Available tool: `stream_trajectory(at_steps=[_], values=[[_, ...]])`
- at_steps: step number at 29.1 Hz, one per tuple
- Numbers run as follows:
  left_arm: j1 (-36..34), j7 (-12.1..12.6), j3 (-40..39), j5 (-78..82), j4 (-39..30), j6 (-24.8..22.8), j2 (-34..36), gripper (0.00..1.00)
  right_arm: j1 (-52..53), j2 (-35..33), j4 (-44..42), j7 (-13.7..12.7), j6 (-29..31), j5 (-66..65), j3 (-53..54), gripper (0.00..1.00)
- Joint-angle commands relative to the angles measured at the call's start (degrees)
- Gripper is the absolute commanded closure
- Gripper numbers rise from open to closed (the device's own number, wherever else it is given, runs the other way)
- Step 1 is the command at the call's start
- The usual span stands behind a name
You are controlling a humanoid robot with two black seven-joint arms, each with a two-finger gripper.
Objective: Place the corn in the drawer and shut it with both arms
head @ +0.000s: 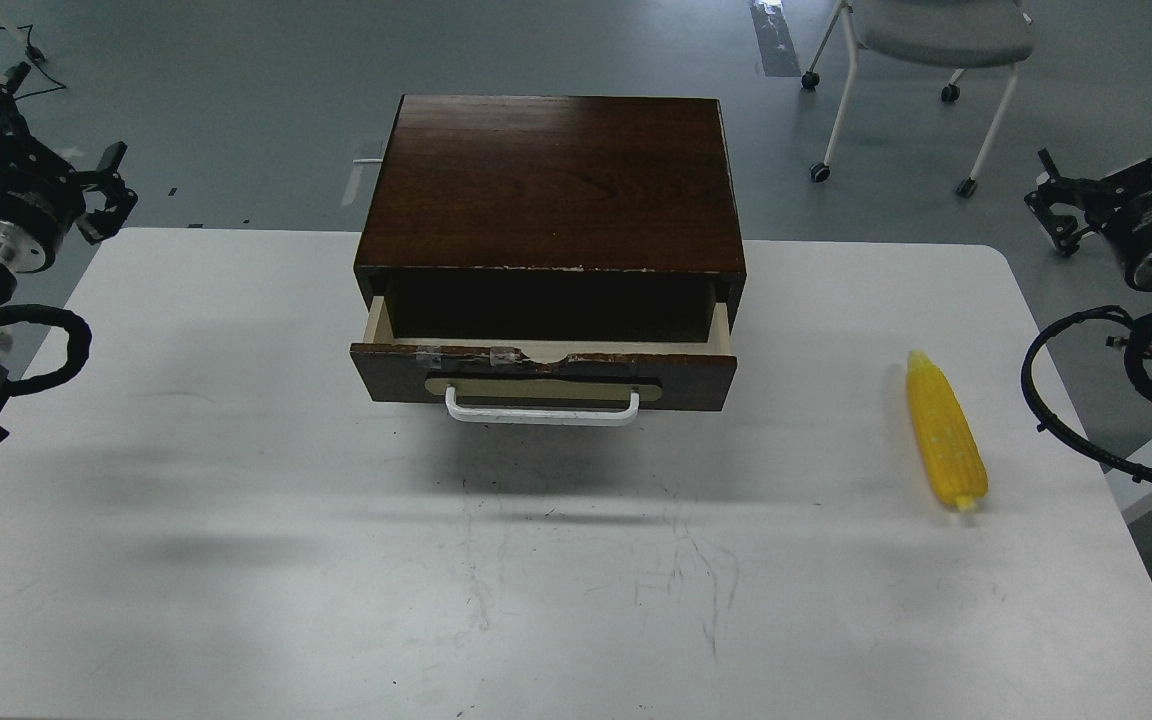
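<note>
The corn (946, 432), a yellow cob, lies on the white table (236, 500) at the right, its tapered tip pointing away from me. The dark brown drawer (543, 372) sits pulled partly out of its wooden cabinet (551, 180) at the table's middle back. Its white bar handle (541, 408) faces me, and what shows of the inside is dark and empty. My left gripper (46, 140) hangs open beyond the table's far left corner, holding nothing. Off the table's right edge, my right gripper (1111, 160) is also open and empty, well behind the corn.
A grey wheeled chair (926, 60) stands on the floor behind the table at the right. Black cables (1056, 400) loop from both arms near the table's side edges. The cabinet takes up the table's middle back.
</note>
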Motion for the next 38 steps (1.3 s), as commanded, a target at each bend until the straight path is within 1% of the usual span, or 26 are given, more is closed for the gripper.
stream_trajectory(at_steps=[1, 2, 4, 8, 11, 12, 13, 14, 16, 17, 18, 20, 21, 22, 24, 26, 27, 28, 29, 30, 32, 33, 36, 38], values=[[-0.14, -1.65, -0.12, -0.08, -0.17, 0.00, 0.65, 0.02, 0.04, -0.51, -0.19, 0.08, 0.00, -0.02, -0.37, 0.00], [-0.05, -4.19, 0.05, 0.00, -0.17, 0.00, 0.56, 0.02, 0.12, -0.51, -0.11, 0.08, 0.00, -0.02, -0.63, 0.00], [-0.14, -5.44, 0.05, 0.00, -0.17, 0.00, 0.56, 0.02, 0.56, -0.60, -0.02, 0.16, 0.00, -0.02, -0.72, 0.00], [-0.05, -5.44, 0.05, 0.00, -0.09, 0.00, 0.56, 0.02, 1.62, -1.65, 0.07, 0.16, 0.00, -1.85, -1.16, 0.00], [0.21, -5.36, 0.14, 0.09, -0.09, 0.00, 0.21, 0.02, 5.13, -4.72, 0.25, 0.95, 0.00, -9.49, -2.30, 0.00], [0.39, -5.27, 0.14, 0.18, -0.17, 0.00, 0.29, 0.02, 6.53, -5.60, 0.33, 1.91, 0.00, -12.99, -2.91, 0.00], [0.39, -5.27, 0.14, 0.18, -0.17, 0.00, 0.30, 0.02, 6.54, -5.61, 0.34, 1.92, 0.00, -13.02, -2.92, 0.00], [0.74, -5.01, 0.14, 0.35, -0.17, 0.00, 0.30, 0.02, 8.28, -6.91, 0.42, 2.36, 0.00, -15.98, -3.44, 0.00], [1.09, -4.74, 0.14, 0.44, -0.17, 0.00, 0.38, 0.02, 13.20, -10.51, 0.86, 2.45, 0.00, -23.79, -7.11, 0.00], [1.09, -4.74, 0.14, 0.44, -0.17, 0.00, 0.56, 0.01, 14.53, -11.14, 1.12, 2.45, 0.00, -26.01, -8.79, 0.00], [1.09, -4.74, 0.14, 0.44, -0.17, 0.00, 0.65, 0.02, 17.41, -12.28, 2.61, 2.54, 0.00, -30.82, -13.16, 0.00], [1.09, -4.74, 0.14, 0.44, -0.17, 0.00, 0.91, 0.02, 20.24, -13.60, 4.81, 2.54, 0.00, -34.71, -17.84, 0.00], [1.09, -4.74, 0.14, 0.44, -0.26, 0.00, 0.91, 0.02, 22.78, -15.26, 7.43, 2.54, 0.00, -37.95, -22.39, 0.00], [1.09, -4.74, 0.14, 0.44, -0.26, 0.00, 0.91, 0.02, 23.76, -15.97, 8.85, 2.54, 0.00, -39.38, -24.26, 0.00], [1.09, -4.74, 0.14, 0.53, -0.44, 0.00, 0.91, 0.02, 27.62, -18.34, 15.07, 2.10, 0.00, -44.55, -31.01, 0.00], [1.09, -4.74, -0.03, 0.44, -0.52, 0.00, 1.00, 0.02, 28.86, -19.49, 19.47, 1.84, 0.00, -48.85, -35.41, 0.00], [1.09, -4.74, -0.04, 0.44, -0.53, 0.00, 1.00, 0.02, 28.87, -19.49, 19.50, 1.83, 0.00, -48.88, -35.44, 0.00], [1.09, -4.83, -0.12, 0.36, -0.87, 0.00, 1.26, 0.02, 29.47, -20.54, 22.54, 1.83, 0.00, -53.58, -37.70, 0.00], [1.09, -4.74, -0.12, 0.36, -1.57, 0.00, 1.70, 0.02, 29.83, -21.24, 25.09, 1.83, 0.00, -59.20, -38.94, 0.00], [1.09, -4.74, -0.12, 0.36, -2.02, 0.00, 1.88, 0.02, 29.83, -21.43, 26.16, 1.83, 0.00, -61.86, -39.22, 0.00], [1.18, -4.74, -0.12, 0.36, -5.87, 0.00, 3.01, 0.02, 29.48, -21.43, 29.68, 1.83, 0.00, -72.13, -39.57, 0.00], [1.18, -4.74, -0.12, 0.36, -5.89, 0.00, 3.02, 0.02, 29.48, -21.43, 29.69, 1.83, 0.00, -72.17, -39.57, 0.00], [3.20, -3.95, 0.05, 0.62, -13.69, 0.00, 5.47, 0.02, 28.52, -21.17, 31.62, 1.75, 0.00, -79.28, -40.01, 0.00], [3.81, -2.03, 0.05, 1.58, -20.36, 0.00, 7.23, 0.02, 26.59, -20.29, 31.89, 1.48, 0.00, -82.27, -40.27, 0.00]])
